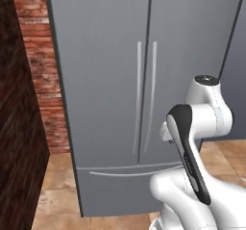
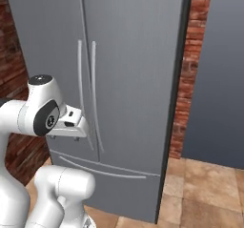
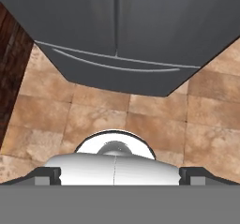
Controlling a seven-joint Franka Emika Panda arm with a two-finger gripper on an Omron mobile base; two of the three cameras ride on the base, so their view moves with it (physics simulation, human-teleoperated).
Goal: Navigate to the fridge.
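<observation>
The fridge (image 1: pixel 144 94) stands directly ahead of the mobile robot, its two thin vertical handles (image 1: pixel 146 96) at centre and its bottom drawer (image 3: pixel 117 68) just beyond a strip of tiled floor (image 3: pixel 140 120). Any further advance risks the folded arm (image 1: pixel 192 152) bumping the doors, since little room appears left. The arm sits tucked near the base, hand angled down at the floor. The fingers (image 3: pixel 47 175) sit far apart, released, grasping nothing.

fridge (image 1: pixel 110 80) top cut off, fingers' (image 3: pixel 47 175) tips barely showing
</observation>
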